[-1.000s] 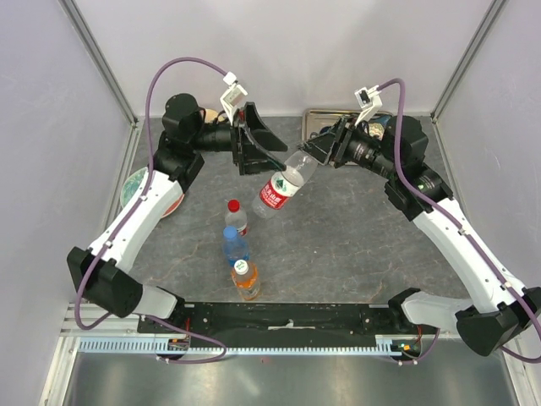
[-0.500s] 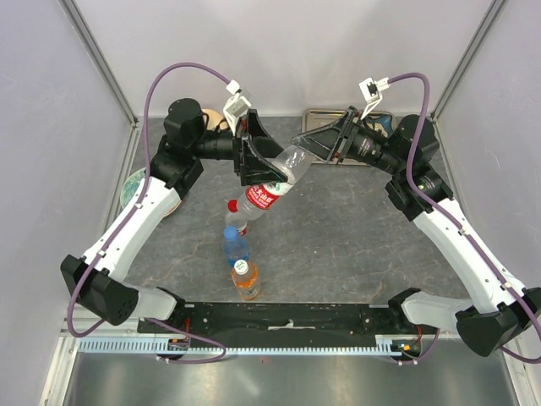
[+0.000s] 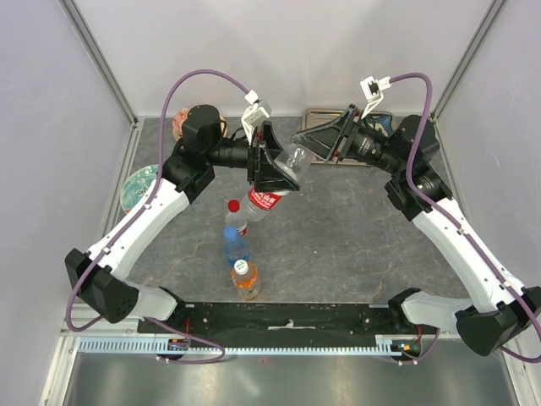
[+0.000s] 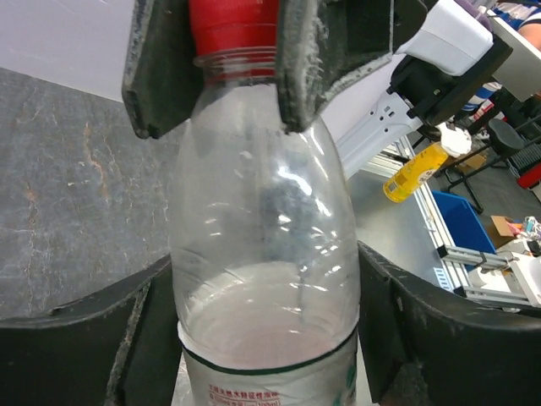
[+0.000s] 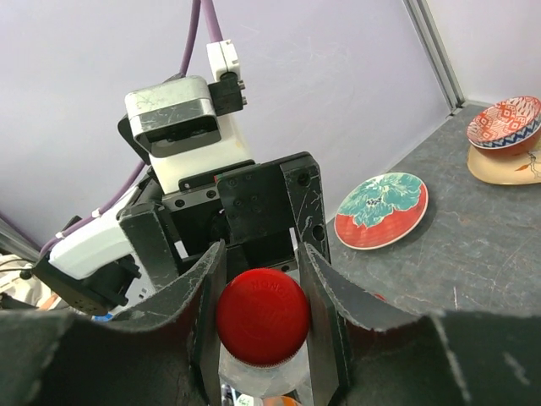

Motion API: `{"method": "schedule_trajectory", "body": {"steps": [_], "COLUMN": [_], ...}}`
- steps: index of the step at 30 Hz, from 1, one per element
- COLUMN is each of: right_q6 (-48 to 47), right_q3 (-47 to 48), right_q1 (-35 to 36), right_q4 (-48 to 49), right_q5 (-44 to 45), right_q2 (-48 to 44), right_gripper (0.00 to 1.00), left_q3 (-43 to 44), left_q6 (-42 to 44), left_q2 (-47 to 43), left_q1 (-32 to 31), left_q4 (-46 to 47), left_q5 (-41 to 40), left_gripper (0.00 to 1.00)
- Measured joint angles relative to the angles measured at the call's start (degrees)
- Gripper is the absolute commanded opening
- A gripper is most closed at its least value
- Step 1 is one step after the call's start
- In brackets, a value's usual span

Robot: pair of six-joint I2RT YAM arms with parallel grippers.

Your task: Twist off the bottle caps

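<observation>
A clear bottle with a red label [image 3: 269, 196] hangs tilted above the table between both arms. My right gripper [image 3: 309, 149] [image 5: 262, 288] is shut on its red cap [image 5: 262, 317] [image 4: 232, 30]. My left gripper [image 3: 275, 169] [image 4: 264, 279] is closing round the clear body [image 4: 262, 237] just above the label, its fingers [image 4: 93, 338] on both sides. Three more capped bottles stand in a row below: one with a red cap [image 3: 234, 206], a blue one [image 3: 232, 241] and an orange one [image 3: 245, 277].
A green and red plate [image 3: 135, 186] [image 5: 382, 210] lies at the left edge. A patterned bowl [image 3: 188, 121] [image 5: 505, 123] sits in the back left corner. A metal tray [image 3: 325, 117] lies at the back, under the right arm.
The left gripper has shifted right and begun to close from wide open onto the bottle's body. The right gripper kept the cap and swung the bottle left early on, then held still.
</observation>
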Motion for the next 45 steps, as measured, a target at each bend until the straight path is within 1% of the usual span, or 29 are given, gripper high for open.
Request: {"method": "schedule_trajectory", "body": {"steps": [2, 3, 5, 6, 7, 8, 9, 10, 11, 14, 17, 21, 22, 24, 28, 31, 34, 37, 41, 45], "right_q6": [-0.3, -0.5, -0.9, -1.1, -1.2, -1.4, -1.6, -1.7, -2.1, -4.2, -6.8, -9.6, -9.7, -9.9, -10.1, -10.0, -9.8, -9.8, -9.8, -9.8], "right_q3": [0.0, -0.1, -0.1, -0.2, -0.3, -0.4, -0.4, -0.4, -0.4, 0.0, 1.2, 4.0, 4.7, 6.2, 7.6, 8.9, 10.2, 10.8, 11.1, 11.3], "right_q1": [0.2, 0.2, 0.2, 0.2, 0.2, 0.2, 0.2, 0.2, 0.2, 0.5, 0.8, 0.8, 1.0, 1.3, 2.2, 3.1, 4.8, 6.9, 9.1, 10.2], "right_q4": [0.0, 0.0, -0.2, -0.3, -0.5, -0.5, -0.7, -1.0, -1.4, -4.6, -9.4, -15.6, -16.5, -17.9, -20.1, -21.9, -23.6, -25.4, -27.1, -27.2], "right_q5": [0.1, 0.1, 0.3, 0.4, 0.5, 0.7, 0.8, 1.1, 1.3, 4.0, 9.2, 19.2, 21.2, 25.9, 32.3, 35.6, 38.5, 41.0, 42.5, 42.9], "right_q2": [0.0, 0.0, 0.1, 0.1, 0.1, 0.1, 0.1, 0.1, 0.0, -0.4, -1.0, -4.3, -5.0, -6.8, -9.2, -8.7, -7.0, -4.7, -2.5, -0.7], "right_gripper": [0.00, 0.00, 0.00, 0.02, 0.09, 0.33, 0.43, 0.49, 0.58, 0.64, 0.67, 0.69, 0.71, 0.73, 0.74, 0.75, 0.75, 0.75, 0.75, 0.75], "left_q3": [0.0, 0.0, 0.0, 0.0, 0.0, 0.0, 0.0, 0.0, 0.0, 0.0, 0.0, -1.3, -1.8, -2.9, -4.5, -5.8, -7.2, -7.8, -7.9, -7.9], "left_q6": [0.2, 0.4, 0.7, 0.9, 1.2, 1.5, 1.7, 1.9, 2.2, 3.0, 4.3, 8.2, 9.5, 12.1, 17.6, 20.2, 21.9, 23.4, 25.3, 26.3], "left_q2": [0.2, 0.4, 0.5, 0.6, 0.6, 0.6, 0.6, 0.6, 0.6, 0.6, 0.4, -1.9, -2.7, -4.1, -6.0, -6.3, -6.4, -6.3, -6.3, -6.3], "left_q1": [-0.1, -0.2, -0.3, -0.4, -0.4, -0.5, -0.5, -0.5, -0.5, -0.7, -1.0, -2.8, -3.9, -6.4, -13.0, -16.4, -18.7, -20.8, -23.3, -24.3], "left_q4": [0.0, -0.3, -0.5, -0.8, -1.1, -1.5, -1.6, -1.9, -2.2, -3.2, -3.8, -5.4, -5.7, -6.1, -5.9, -4.6, -3.1, -2.1, -0.6, 0.3], "left_q5": [-0.3, -0.4, -0.7, -0.8, -0.9, -1.0, -1.2, -1.4, -1.6, -3.5, -6.8, -15.9, -19.0, -25.0, -40.0, -50.4, -60.4, -68.3, -74.3, -77.0], "left_gripper": [0.67, 0.61, 0.57, 0.56, 0.55, 0.55, 0.54, 0.54, 0.54, 0.54, 0.52, 0.50, 0.50, 0.50, 0.45, 0.40, 0.38, 0.38, 0.37, 0.36]}}
